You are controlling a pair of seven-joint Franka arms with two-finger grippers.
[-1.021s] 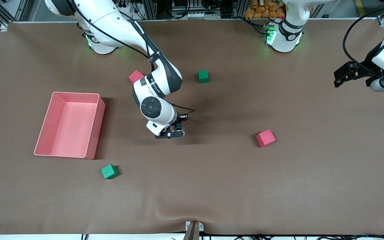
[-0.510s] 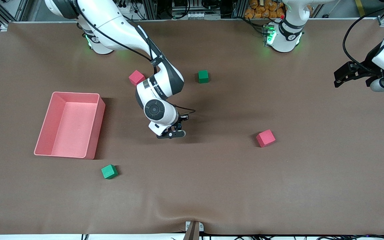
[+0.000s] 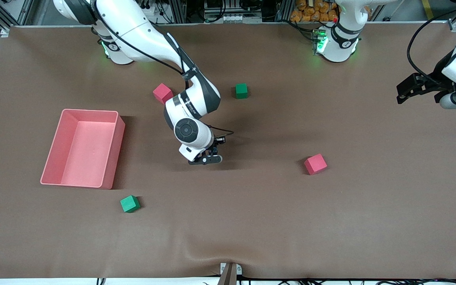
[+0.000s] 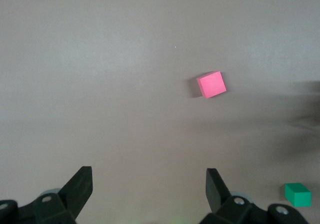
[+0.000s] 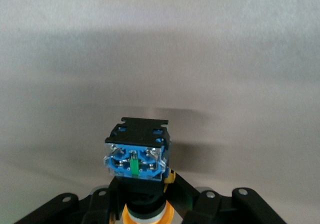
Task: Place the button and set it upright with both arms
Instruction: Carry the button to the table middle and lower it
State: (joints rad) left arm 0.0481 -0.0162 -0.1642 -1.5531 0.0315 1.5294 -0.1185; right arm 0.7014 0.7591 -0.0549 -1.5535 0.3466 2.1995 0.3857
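Observation:
My right gripper [image 3: 209, 156] hangs low over the middle of the table, shut on the button [image 5: 136, 156]. The button's black blocky body and blue terminal end stick out past the fingers [image 5: 192, 194], and its orange cap sits back between them. In the front view the button is mostly hidden under the right wrist. My left gripper [image 3: 405, 92] waits in the air over the left arm's end of the table. It stands open [image 4: 147, 184] with nothing between its fingertips.
A pink bin [image 3: 111, 150] stands toward the right arm's end. Red cubes [image 3: 162, 93] [image 3: 315, 164] and green cubes [image 3: 241, 90] [image 3: 130, 204] are scattered on the brown table. The left wrist view shows a red cube [image 4: 211, 84] and a green cube [image 4: 298, 194].
The right arm has come down a little with the button still held. The left arm has not moved.

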